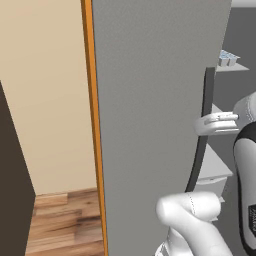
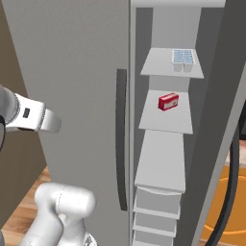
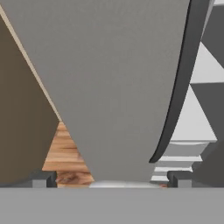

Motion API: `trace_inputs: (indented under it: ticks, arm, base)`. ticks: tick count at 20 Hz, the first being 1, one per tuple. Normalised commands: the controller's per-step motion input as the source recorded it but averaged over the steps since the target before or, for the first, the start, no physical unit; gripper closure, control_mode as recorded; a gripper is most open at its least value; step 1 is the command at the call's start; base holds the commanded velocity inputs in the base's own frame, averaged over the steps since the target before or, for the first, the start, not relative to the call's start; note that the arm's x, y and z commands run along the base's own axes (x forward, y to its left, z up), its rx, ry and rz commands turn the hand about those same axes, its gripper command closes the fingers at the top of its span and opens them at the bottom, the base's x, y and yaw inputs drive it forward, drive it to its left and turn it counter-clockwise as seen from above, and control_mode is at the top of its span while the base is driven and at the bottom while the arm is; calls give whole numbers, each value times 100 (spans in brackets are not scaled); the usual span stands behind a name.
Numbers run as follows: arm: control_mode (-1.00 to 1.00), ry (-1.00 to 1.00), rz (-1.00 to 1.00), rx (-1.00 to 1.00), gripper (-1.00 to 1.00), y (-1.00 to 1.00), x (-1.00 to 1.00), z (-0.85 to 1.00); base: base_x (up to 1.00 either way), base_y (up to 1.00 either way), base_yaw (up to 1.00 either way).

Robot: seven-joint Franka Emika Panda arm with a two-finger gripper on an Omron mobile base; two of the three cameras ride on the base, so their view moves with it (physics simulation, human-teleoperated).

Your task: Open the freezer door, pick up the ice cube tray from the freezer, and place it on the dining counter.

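Note:
The freezer stands open, its grey shelves in view. On the top shelf, toward its right end, lies the light blue ice cube tray. The freezer door is swung out to the right and seen almost edge-on, its dark handle beyond it. My gripper is open, nothing between its fingertips, and it faces the closed grey door left of the freezer. My white hand hovers in front of that door, well below and left of the tray. The dining counter is out of view.
A small red box lies on the second shelf. The closed door carries a dark vertical handle along the freezer opening. An orange cabinet edge borders it on the left, with wooden floor below.

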Motion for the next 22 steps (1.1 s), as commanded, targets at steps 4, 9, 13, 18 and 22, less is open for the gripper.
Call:
trace_inputs:
  ticks: [4, 9, 13, 18, 22]
  arm:
    - [-100, 0, 0, -2, -100, 0, -4, -1]
    - [-100, 7, 0, -6, -100, -1, -9, 0]
    - [-100, 17, 0, -5, -100, 0, -1, 0]
    - [-100, 10, 0, -3, -100, -4, 0, 0]
    - [-100, 0, 0, 0, -100, -8, 0, -9]
  base:
    - [0, 0, 0]
    - [0, 0, 0]
    - [0, 0, 0]
    - [0, 0, 0]
    - [0, 0, 0]
